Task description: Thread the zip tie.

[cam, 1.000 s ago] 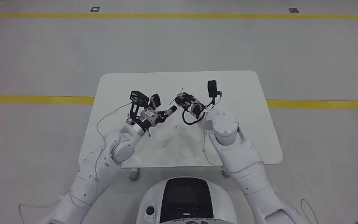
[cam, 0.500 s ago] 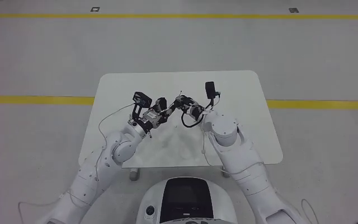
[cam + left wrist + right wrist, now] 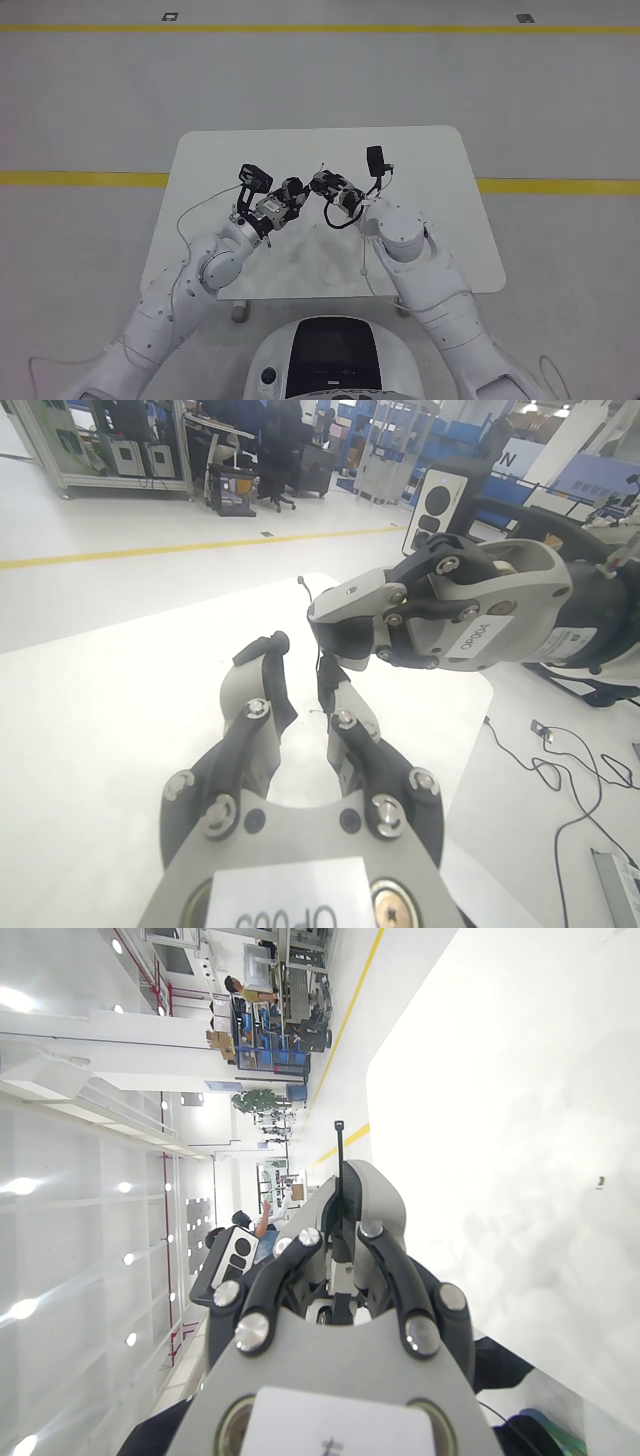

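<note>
White desk (image 3: 200,160) below: right pincer (image 3: 345,1178) clamped on the zip tie (image 3: 340,1148), left pincer (image 3: 302,652) spread beside its loose end. Alignment step, I'd say; next, catch that end precisely.

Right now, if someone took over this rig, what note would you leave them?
Right gripper: shut on the zip tie, head end poking out beyond it, above the table.
Left gripper: open, close to the right one; the tie's tail hangs beside one of its fingers, contact unclear.
Done: tie lifted and held.
Left: grip the tail and feed it through the head; no loop seen yet.
</note>
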